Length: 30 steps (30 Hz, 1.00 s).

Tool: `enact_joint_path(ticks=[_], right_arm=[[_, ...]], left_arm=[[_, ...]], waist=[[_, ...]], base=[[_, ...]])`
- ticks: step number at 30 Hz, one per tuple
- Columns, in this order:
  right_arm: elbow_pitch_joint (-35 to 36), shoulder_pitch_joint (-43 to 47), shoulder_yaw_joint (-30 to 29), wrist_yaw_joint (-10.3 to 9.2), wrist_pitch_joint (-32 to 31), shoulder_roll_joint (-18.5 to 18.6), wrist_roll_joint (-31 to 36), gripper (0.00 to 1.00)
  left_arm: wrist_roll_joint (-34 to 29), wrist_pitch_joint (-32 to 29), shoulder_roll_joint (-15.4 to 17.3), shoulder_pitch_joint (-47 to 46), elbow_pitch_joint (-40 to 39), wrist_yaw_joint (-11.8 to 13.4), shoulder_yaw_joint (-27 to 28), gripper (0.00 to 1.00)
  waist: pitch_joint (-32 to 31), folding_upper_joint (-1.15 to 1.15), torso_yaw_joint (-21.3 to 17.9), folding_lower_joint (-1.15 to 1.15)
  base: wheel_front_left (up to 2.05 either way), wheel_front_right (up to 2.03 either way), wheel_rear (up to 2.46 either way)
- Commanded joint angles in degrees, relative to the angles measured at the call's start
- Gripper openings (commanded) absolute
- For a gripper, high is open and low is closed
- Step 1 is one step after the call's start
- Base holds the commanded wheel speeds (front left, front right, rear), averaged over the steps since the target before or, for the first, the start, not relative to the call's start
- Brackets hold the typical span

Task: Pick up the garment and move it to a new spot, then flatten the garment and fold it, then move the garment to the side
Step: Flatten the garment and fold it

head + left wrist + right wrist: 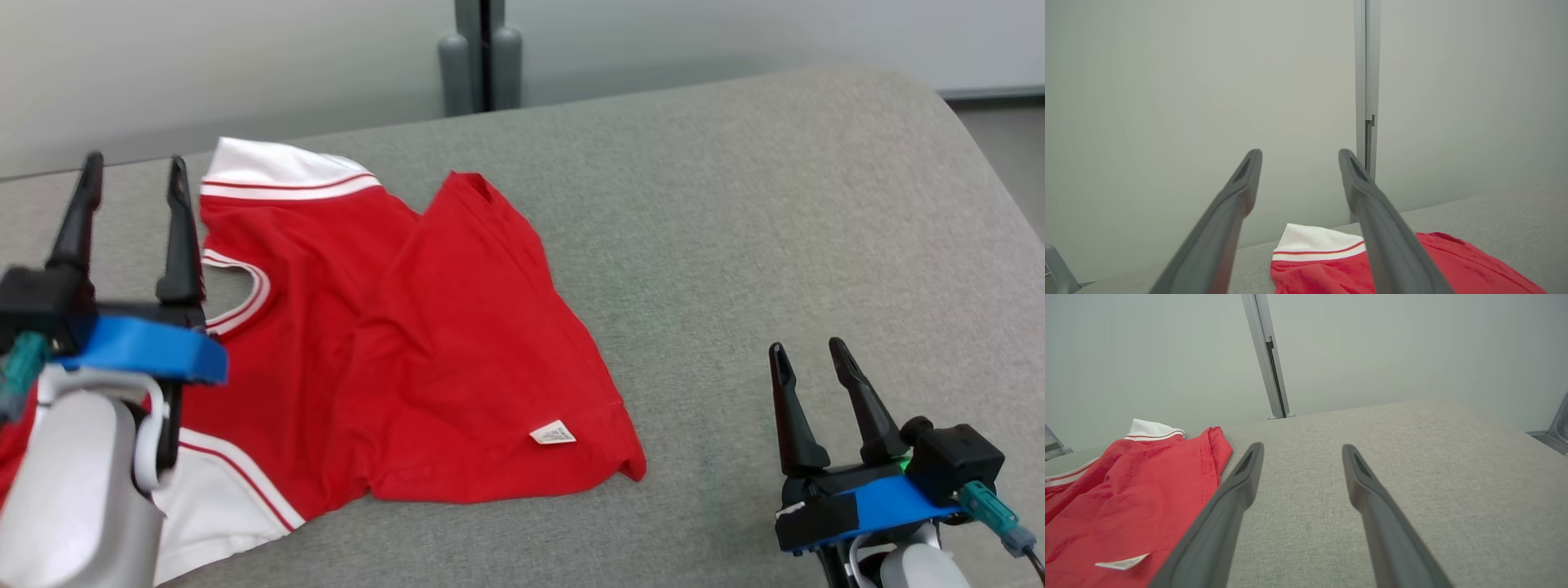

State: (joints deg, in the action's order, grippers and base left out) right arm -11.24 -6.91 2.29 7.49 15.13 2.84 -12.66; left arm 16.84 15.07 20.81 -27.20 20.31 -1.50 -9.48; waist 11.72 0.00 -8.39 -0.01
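Left claw [135,163] and right claw [808,347] gape wide, both empty, as a top-layer-only pinch risks bunching the rumpled red jersey [457,327] lying toward the grey tabletop's [735,204] left edge.

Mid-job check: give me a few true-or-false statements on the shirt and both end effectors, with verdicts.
1. The left end effector is open. True.
2. The right end effector grips the shirt. False: it is open over the bare grey cushion, apart from the shirt.
3. A white label shows near the shirt's hem. True.
4. The shirt is blue. False: it is red with white trim.
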Motion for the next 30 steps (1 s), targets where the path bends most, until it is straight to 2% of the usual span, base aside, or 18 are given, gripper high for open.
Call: enact_joint_path(ticks=[1,8,19,30], right_arm=[[-0.08,0.54,0.03,0.02,0.02,0.09,0.44,1.0],[-0.64,2.12,-0.44,0.02,0.02,0.09,1.08,1.0],[-1.03,4.01,-0.11,0.02,0.02,0.09,1.53,1.0],[-1.26,4.26,0.22,0.01,0.02,0.09,1.95,1.0]], left_arm=[[-0.58,0.14,-0.62,1.39,-1.14,-0.25,0.87,1.0],[-4.64,0.14,-6.27,11.29,-8.26,-1.93,5.93,1.0],[-8.41,0.14,-13.27,23.56,-12.84,-3.77,12.19,1.0],[-10.67,0.14,-15.43,25.99,-10.78,-5.41,13.24,1.0]], waist=[[-0.38,0.0,0.34,0.01],[-3.5,0.0,3.92,0.01],[-5.76,0.0,7.42,0.01],[-5.97,0.0,7.99,0.01]], base=[[0.0,0.0,0.0],[0.0,0.0,0.0],[0.0,0.0,0.0],[0.0,0.0,0.0]])
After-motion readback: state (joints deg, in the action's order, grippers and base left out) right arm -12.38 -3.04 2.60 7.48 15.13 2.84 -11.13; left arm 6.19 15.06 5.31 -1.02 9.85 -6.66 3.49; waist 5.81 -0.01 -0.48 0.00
